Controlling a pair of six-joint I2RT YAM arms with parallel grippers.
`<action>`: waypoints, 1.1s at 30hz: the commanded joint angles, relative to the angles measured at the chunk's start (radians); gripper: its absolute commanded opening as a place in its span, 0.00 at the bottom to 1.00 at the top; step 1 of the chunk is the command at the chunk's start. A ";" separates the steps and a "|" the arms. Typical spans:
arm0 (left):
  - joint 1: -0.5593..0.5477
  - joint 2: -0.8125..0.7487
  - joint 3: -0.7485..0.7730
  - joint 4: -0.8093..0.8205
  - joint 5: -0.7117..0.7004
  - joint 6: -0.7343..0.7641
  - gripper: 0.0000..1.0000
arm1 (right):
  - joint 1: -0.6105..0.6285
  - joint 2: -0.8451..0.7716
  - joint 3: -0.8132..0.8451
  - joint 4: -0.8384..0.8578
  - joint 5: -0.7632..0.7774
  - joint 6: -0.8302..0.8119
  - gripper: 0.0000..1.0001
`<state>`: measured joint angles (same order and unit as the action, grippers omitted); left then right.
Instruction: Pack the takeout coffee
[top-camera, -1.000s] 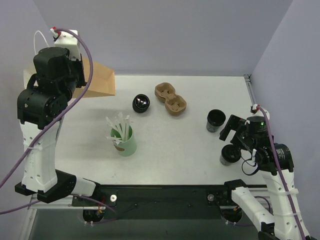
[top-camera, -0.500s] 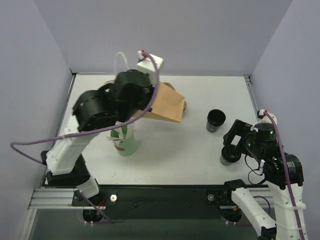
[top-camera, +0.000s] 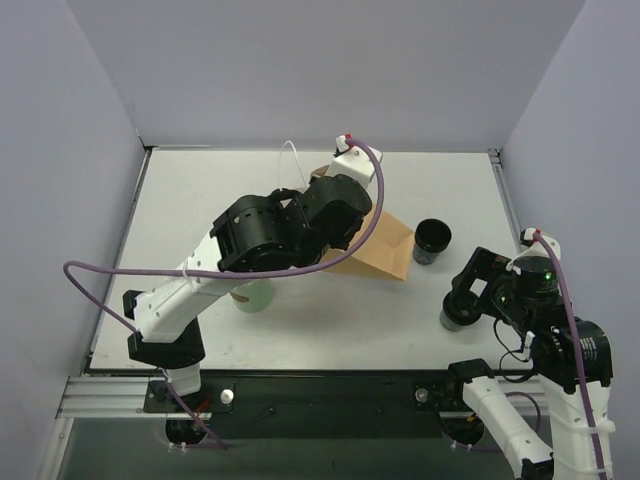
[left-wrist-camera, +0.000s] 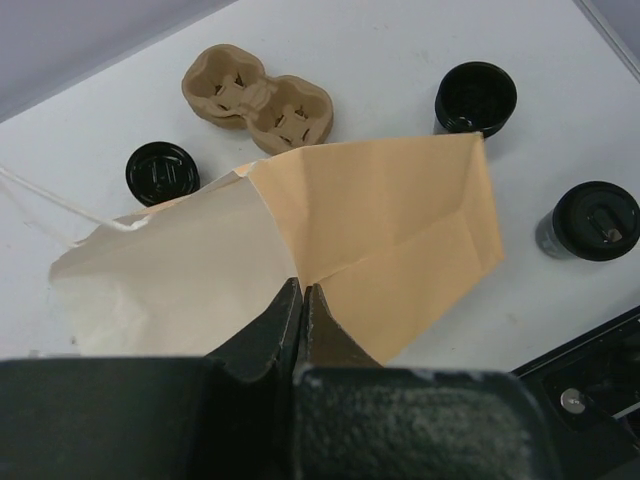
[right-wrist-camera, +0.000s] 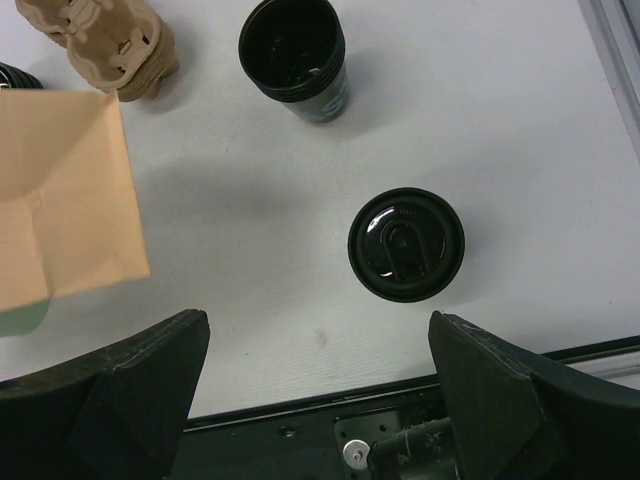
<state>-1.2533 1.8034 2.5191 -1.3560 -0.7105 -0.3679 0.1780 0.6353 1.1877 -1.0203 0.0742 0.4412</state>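
The takeout coffee (right-wrist-camera: 405, 245) is a small, round black cup closed by a glossy black lid with a raised tab moulded across its middle. It stands upright on the white surface (top-camera: 330, 320), to the right of the paper bag (left-wrist-camera: 390, 240) and nearer the arm bases, well apart from it. The right tool (right-wrist-camera: 315, 325) hangs above it with its fingers spread wide and released. The cup shows between them, closer to the right finger, and touches neither. The left tool (left-wrist-camera: 302, 290) is clenched on the upper edge of the bag, grasping it where the tan outer face meets the pale inner face. The bag's folded bottom points to the right; whether it rests on the surface, and what it holds, I cannot tell. Just beyond the bag's bottom corner stands a lidless black cup (left-wrist-camera: 476, 98), its inside dark with a faint glint. Beyond the bag, away from the arm bases, lies a brown pulp cup carrier (left-wrist-camera: 257, 98) with two wells facing up. To the bag's far left sits another small black round cup (left-wrist-camera: 162, 172), whose top is closed by a black lid. A green cup (top-camera: 255, 296) shows left of the bag, mostly hidden under the left arm, so its contents cannot be seen.
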 joint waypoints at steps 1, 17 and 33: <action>-0.038 0.043 0.023 -0.149 -0.041 -0.072 0.00 | 0.002 -0.009 -0.011 -0.038 0.039 -0.006 0.98; -0.109 0.174 -0.131 -0.043 0.065 -0.065 0.00 | 0.002 -0.032 0.000 -0.060 0.055 -0.001 1.00; 0.018 -0.042 -0.095 0.046 0.089 -0.029 0.71 | 0.002 0.056 0.072 0.044 -0.108 -0.081 0.98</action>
<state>-1.3243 1.9022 2.4485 -1.3350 -0.6086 -0.3889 0.1780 0.6159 1.2148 -1.0439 0.0261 0.3946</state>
